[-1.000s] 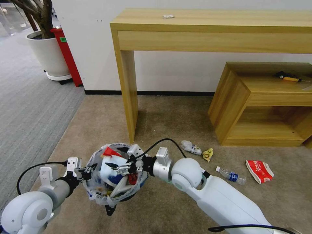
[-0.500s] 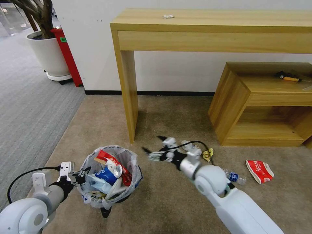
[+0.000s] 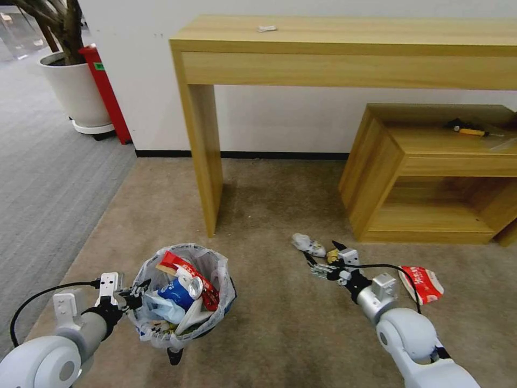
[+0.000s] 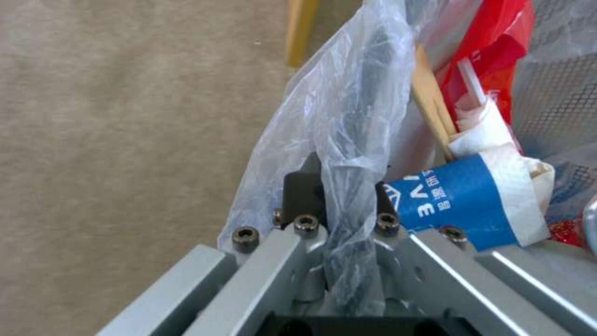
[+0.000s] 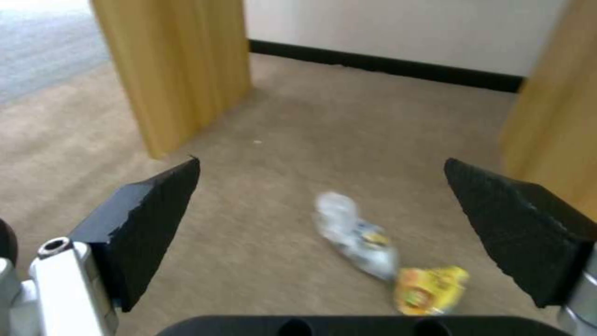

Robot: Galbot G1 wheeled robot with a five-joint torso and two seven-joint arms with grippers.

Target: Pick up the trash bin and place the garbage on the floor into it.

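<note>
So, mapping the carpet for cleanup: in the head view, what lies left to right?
Left gripper → trash bin → silver wrapper → right gripper → red-white carton.

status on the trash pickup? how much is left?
Partly done. The left tool holds the trash bin by its rim, off the floor; a cup and a red wrapper are inside. The right tool is open over a crumpled clear wrapper and a yellow wrapper. The red-white carton also remains.
</note>
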